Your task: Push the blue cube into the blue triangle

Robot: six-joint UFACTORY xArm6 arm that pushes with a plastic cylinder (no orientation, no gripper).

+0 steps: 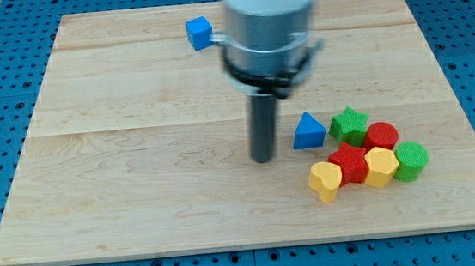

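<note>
The blue cube (pixel 199 32) sits near the view's top, left of the arm's body. The blue triangle (pixel 308 132) lies right of centre, at the left end of a cluster of blocks. My tip (pixel 263 157) rests on the board just left of the blue triangle, with a small gap between them. The tip is far below the blue cube and to its right.
Right of the blue triangle lie a green star-like block (pixel 350 126), a red cylinder (pixel 382 135), a red star-like block (pixel 349 163), a yellow hexagon (pixel 381 167), a yellow heart-like block (pixel 325 180) and a green cylinder (pixel 411 160). The wooden board (pixel 138 176) ends near the view's bottom.
</note>
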